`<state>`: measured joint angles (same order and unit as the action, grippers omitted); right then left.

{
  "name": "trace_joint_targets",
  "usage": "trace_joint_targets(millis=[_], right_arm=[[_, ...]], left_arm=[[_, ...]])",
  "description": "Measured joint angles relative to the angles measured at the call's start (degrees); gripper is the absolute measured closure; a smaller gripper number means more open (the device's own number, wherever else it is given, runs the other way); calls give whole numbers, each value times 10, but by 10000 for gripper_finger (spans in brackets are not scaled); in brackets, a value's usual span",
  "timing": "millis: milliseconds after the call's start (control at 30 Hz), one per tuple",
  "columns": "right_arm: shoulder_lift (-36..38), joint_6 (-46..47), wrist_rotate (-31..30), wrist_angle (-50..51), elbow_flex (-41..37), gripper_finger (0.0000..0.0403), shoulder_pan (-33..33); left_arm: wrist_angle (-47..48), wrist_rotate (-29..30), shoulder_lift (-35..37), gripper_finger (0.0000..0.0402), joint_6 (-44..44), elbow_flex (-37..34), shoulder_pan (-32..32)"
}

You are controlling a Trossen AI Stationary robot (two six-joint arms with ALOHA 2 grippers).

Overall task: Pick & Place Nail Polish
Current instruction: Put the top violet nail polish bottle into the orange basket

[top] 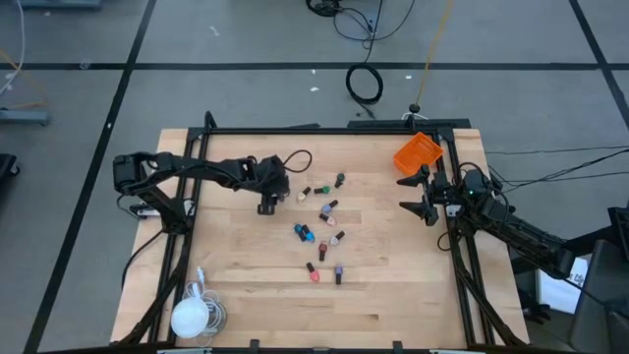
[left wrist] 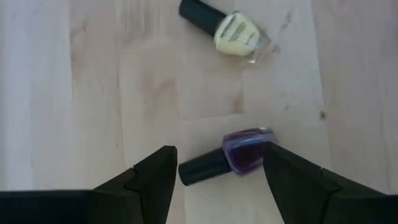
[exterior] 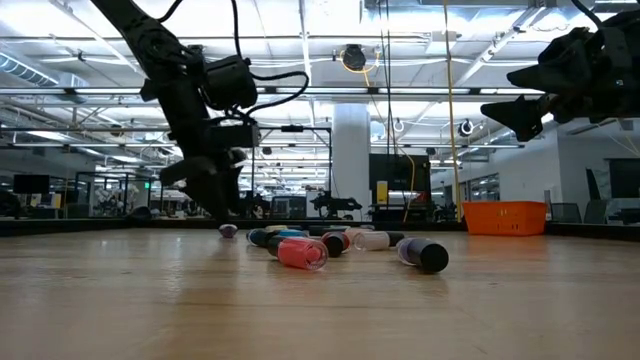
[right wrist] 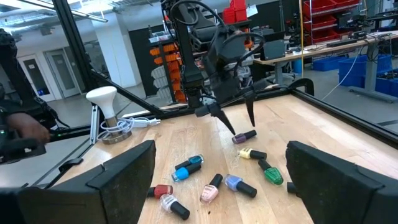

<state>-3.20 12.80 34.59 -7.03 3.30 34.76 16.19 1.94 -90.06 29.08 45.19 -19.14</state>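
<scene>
Wooden tabletop (top: 256,295) carries scattered nail polish bottles lying on their sides, prob. awaiting sorting. Left gripper (left wrist: 217,177) hangs low w/ fingers partly spread either side of a small purple glass bottle w/ black cap (left wrist: 229,159), not clearly pinching yet. Pale yellow bottle (left wrist: 231,32) lies just beyond. Right gripper (top: 421,197) waits wide open, well apart, near orange plastic bin (top: 417,153).

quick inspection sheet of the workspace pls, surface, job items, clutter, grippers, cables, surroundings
surface: wooden table, bare wood around the bottles
job's things: nail polish bottles lying scattered mid-table; purple bottle on its side between the left gripper's fingers; orange bin at the far right corner
clutter: white lamp at the near left corner
grippers: left gripper down at the purple bottle, fingers not touching it; right gripper open, raised near the bin
cables: lamp cord on table; coil on floor
surroundings: workshop with shelving behind
</scene>
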Motion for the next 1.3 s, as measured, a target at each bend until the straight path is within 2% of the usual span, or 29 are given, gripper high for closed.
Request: trace_joint_targets(millis=[200, 667, 767, 933, 1067, 1300], right_arm=[[0, 0, 0, 0, 0, 57, 0], [0, 0, -1, 0, 0, 57, 0], [0, 0, 0, 0, 0, 57, 0], [0, 0, 0, 0, 0, 57, 0], [0, 0, 0, 0, 0, 57, 0], [0, 0, 0, 0, 0, 57, 0]], left_arm=[[11, -3, 0, 167, 81, 0, -16], [-7, -58, -64, 168, 86, 4, -43], [-12, -62, -64, 168, 57, 2, -43], [-19, -65, -63, 167, -42, 2, -42], [-17, -67, -63, 167, -62, 1, -38], [-53, -71, -66, 167, -213, 0, -14]])
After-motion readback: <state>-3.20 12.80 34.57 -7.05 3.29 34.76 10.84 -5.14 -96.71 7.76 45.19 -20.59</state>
